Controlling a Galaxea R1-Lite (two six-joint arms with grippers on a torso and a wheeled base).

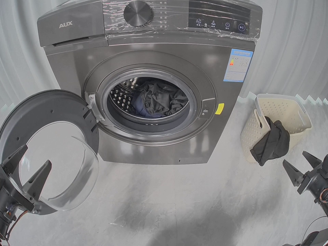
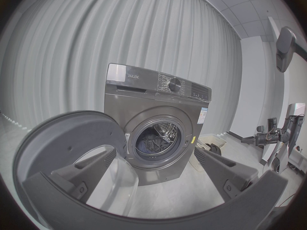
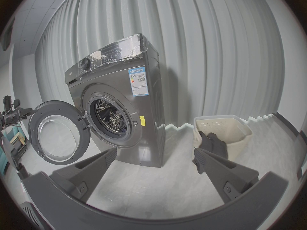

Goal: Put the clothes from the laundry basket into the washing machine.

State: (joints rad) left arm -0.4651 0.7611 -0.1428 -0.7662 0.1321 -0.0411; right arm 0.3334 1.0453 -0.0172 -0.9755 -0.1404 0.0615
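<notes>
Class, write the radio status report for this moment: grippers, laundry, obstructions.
Left gripper, right gripper open, empty. One dark garment draped over rim of cream perforated plastic basket; dark clothes inside grey washer. Round door open.

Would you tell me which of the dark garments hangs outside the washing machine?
The black garment draped over the near rim of the cream laundry basket, by the right gripper; the other dark clothes lie in the drum of the washing machine.

washing machine (image 1: 150,53) with drawer logo (image 1: 65,24), blue front label (image 1: 238,65), yellow sticker (image 1: 219,108)
</notes>
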